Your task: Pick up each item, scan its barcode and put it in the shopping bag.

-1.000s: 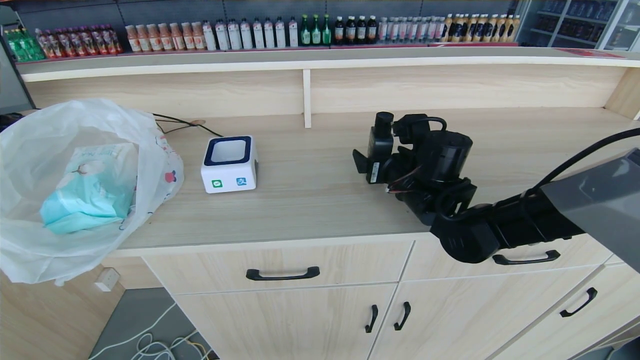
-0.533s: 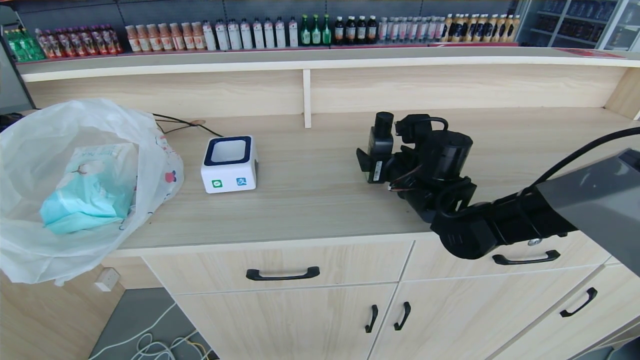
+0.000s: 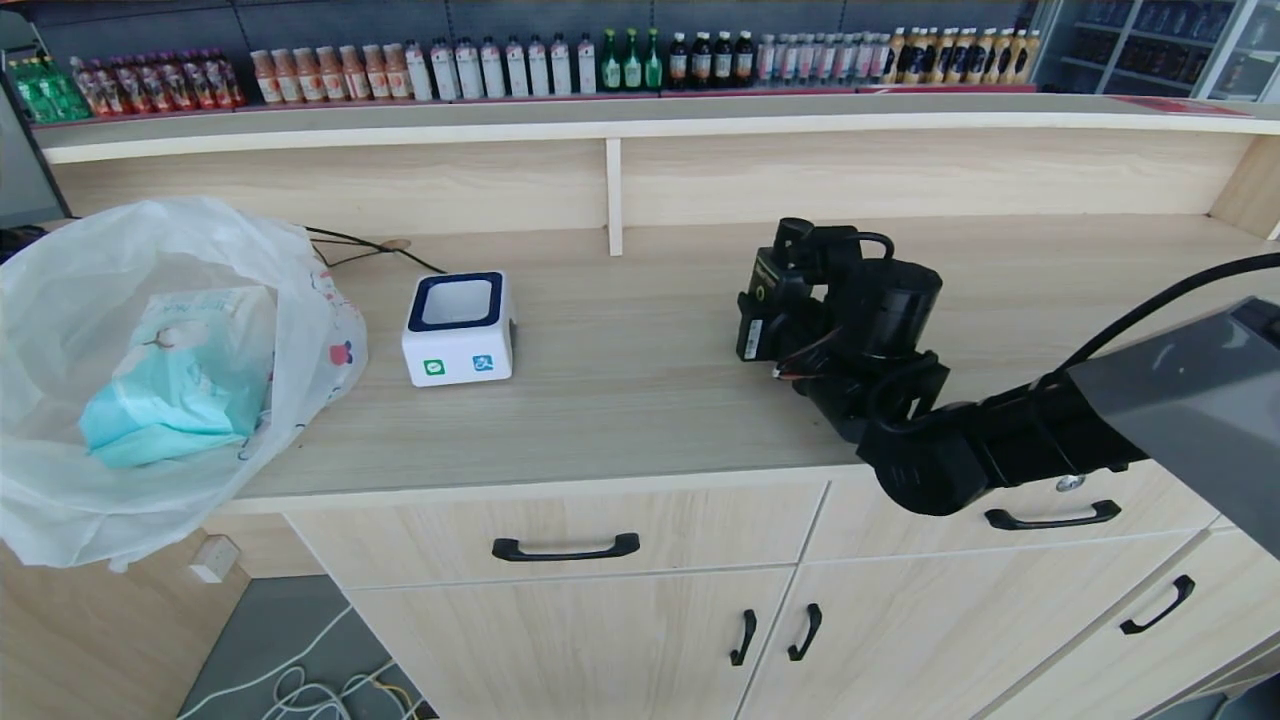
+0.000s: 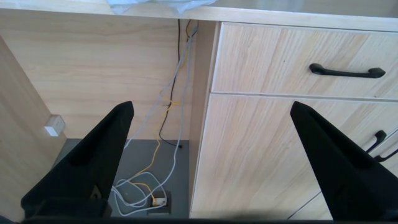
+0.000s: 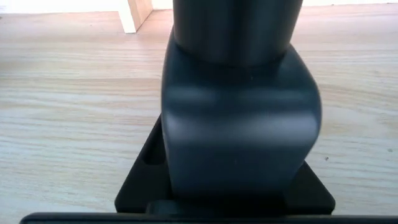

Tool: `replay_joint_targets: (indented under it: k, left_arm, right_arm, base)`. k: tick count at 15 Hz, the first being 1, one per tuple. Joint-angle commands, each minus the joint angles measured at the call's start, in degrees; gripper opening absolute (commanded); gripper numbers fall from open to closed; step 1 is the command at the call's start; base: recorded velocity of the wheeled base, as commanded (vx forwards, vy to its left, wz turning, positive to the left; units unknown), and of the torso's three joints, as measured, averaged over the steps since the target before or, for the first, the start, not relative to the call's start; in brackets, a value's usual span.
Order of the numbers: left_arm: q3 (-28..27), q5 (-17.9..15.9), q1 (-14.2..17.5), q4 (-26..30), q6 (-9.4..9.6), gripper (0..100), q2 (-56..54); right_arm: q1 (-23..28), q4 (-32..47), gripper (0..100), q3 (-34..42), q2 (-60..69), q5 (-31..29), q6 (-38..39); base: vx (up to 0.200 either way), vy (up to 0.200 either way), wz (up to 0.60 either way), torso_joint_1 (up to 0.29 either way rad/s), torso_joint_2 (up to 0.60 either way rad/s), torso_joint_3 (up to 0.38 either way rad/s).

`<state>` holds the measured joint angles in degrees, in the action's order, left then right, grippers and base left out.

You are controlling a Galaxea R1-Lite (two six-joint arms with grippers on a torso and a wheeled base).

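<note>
Left gripper (image 4: 210, 106) held before cabinet (image 4: 280, 155), jaws wide. Right gripper (image 3: 757, 310) held over right half of counter (image 3: 620, 400); jaws closed on a bottle. Pack (image 3: 180, 390) lodged in bag (image 3: 60, 300), left edge.

A dark bottle (image 3: 758, 310), gripped in the right claw (image 3: 790, 300), stands on the counter's (image 3: 620, 400) right half. A teal pack (image 3: 180, 385) lies in the white shopping bag (image 3: 60, 300) at its left edge.
</note>
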<state>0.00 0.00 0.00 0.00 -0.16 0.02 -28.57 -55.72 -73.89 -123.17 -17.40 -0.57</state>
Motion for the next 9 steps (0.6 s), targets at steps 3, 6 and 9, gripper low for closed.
replay_joint_targets:
  k: [3,6,9]
  left_arm:
    - [0.0,0.0,0.0,0.0,-0.02,100,-0.02]
    - [0.0,0.0,0.0,0.0,-0.02,100,-0.02]
    - [0.0,0.0,0.0,0.0,-0.02,100,-0.02]
  right_arm:
    - [-0.17,-3.25,0,1.11,0.65,0.08,-0.13]
    - [-0.43,-8.7,0,8.14,3.2,1.66,-0.39]
    - [-1.13,-15.12,0,18.25,9.71,2.28,-1.27]
  base:
    - [0.0,0.0,0.0,0.0,0.0,0.0]
    - [0.0,0.0,0.0,0.0,0.0,0.0]
    - [0.0,0.0,0.0,0.0,0.0,0.0]
